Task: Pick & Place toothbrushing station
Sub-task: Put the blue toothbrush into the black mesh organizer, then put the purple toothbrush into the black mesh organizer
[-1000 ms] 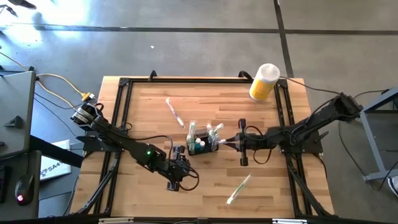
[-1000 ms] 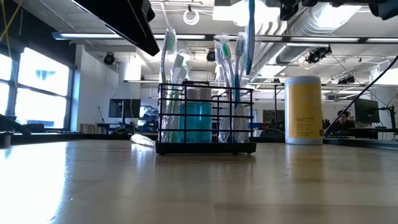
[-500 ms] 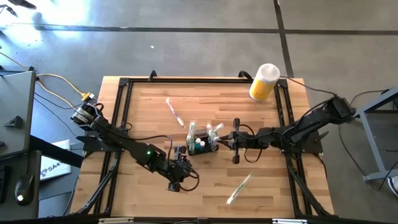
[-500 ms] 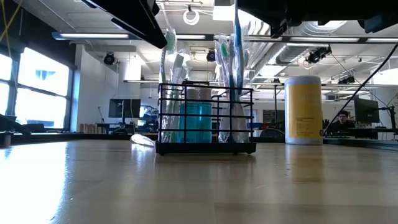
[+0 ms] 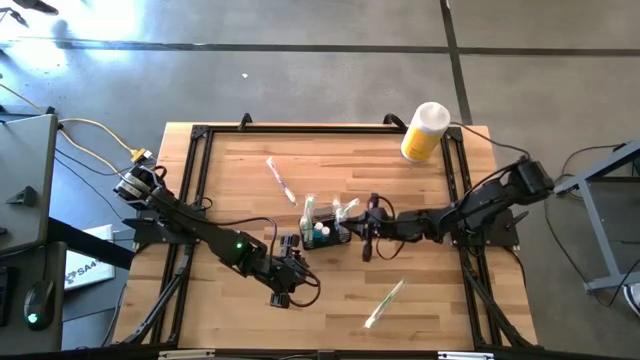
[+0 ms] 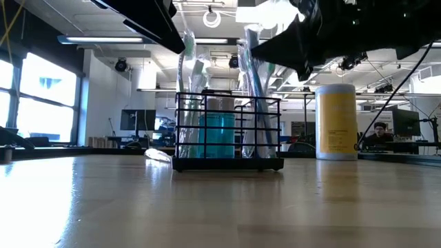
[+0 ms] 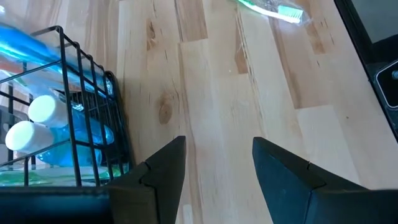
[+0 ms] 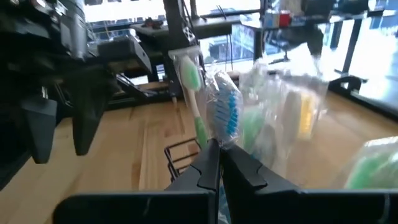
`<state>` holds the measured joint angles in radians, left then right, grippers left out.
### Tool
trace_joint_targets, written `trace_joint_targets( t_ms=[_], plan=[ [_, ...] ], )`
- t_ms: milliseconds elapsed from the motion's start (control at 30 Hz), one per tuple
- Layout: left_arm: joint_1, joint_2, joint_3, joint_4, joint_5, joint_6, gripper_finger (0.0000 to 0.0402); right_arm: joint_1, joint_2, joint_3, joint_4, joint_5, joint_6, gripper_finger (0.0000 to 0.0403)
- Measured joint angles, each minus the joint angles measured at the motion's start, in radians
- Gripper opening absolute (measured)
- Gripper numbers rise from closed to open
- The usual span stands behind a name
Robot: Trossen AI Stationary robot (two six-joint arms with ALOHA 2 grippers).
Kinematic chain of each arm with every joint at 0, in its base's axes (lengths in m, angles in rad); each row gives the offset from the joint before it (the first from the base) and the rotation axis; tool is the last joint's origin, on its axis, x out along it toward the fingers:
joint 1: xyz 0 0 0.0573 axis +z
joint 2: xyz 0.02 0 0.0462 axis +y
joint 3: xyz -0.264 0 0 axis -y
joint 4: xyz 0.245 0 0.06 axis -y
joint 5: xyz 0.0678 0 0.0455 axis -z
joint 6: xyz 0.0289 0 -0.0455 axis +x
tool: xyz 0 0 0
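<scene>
1. Low view: toothbrushing station point(image 6: 228, 133) is standing upright on the desk point(image 6: 220, 207), mid-desk, a black wire caddy holding a teal bottle and wrapped brushes, bristles up.
2. Right hand point(image 5: 366, 236) is hanging just over the caddy's right end, fingers pinched shut on a blue-bristled toothbrush point(image 8: 227, 112); probably it is feeding this brush down into the caddy.
3. Left hand point(image 5: 287, 274) is waiting just beside the caddy, fingers fairly wide, gripping nothing.
4. Spare green toothbrush point(image 5: 384, 302) is lying loose on the near side.
5. Farther off, yellow cylinder point(image 5: 424, 132) is standing apart.
</scene>
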<state>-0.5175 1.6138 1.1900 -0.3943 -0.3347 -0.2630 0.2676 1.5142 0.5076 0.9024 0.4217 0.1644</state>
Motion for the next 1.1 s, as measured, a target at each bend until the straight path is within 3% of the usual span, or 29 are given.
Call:
trace_joint_targets(
  t_ms=[200,467,667,833,1100],
  plan=[
    [0.0,0.0,0.0,0.0,0.0,-0.004,0.018,0.0,0.032,0.002,-0.024,0.024,0.073,0.0003],
    [0.0,0.0,0.0,-0.002,0.001,-0.004,0.018,0.0,-0.006,0.002,-0.07,0.025,0.019,0.0017],
    [0.0,0.0,0.0,-0.008,0.004,-0.008,0.018,0.001,-0.084,0.002,-0.211,0.021,0.071,0.0078],
    [0.0,0.0,0.0,-0.011,0.004,-0.008,0.018,0.02,-0.096,0.001,-0.225,0.018,0.076,0.0142],
    [0.0,0.0,0.0,-0.028,0.003,-0.158,0.018,0.059,-0.132,0.001,-0.247,0.021,0.016,0.0209]
  ],
)
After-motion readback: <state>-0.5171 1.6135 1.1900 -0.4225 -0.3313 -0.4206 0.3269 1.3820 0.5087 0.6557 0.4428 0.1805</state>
